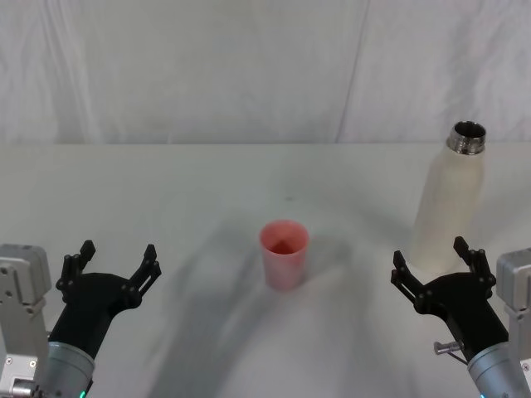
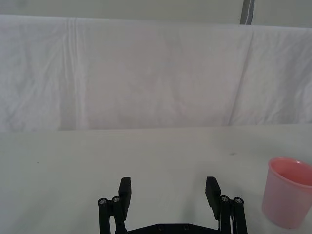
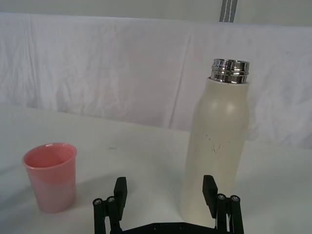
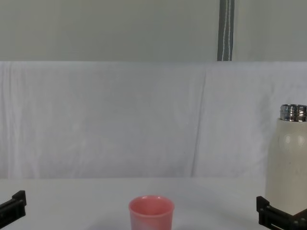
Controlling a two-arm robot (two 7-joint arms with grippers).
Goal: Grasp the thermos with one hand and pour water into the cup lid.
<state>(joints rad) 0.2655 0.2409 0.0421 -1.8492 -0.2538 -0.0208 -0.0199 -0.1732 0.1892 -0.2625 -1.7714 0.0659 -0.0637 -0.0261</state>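
The cream-white thermos (image 1: 448, 207) stands upright at the right of the table, its silver neck open; it also shows as the thermos (image 3: 217, 146) and the thermos (image 4: 288, 163). The pink cup lid (image 1: 284, 254) stands upright mid-table, also seen as the cup lid (image 2: 287, 192), the cup lid (image 3: 50, 175) and the cup lid (image 4: 151, 212). My right gripper (image 1: 436, 264) is open just in front of the thermos, apart from it; in the right wrist view the right gripper (image 3: 165, 190) faces the bottle's base. My left gripper (image 1: 116, 261) is open at the near left, empty, as the left gripper (image 2: 168, 190) shows. No water is visible.
A white cloth hangs as a backdrop (image 1: 249, 66) behind the table. A grey vertical post (image 4: 226, 29) rises behind the backdrop.
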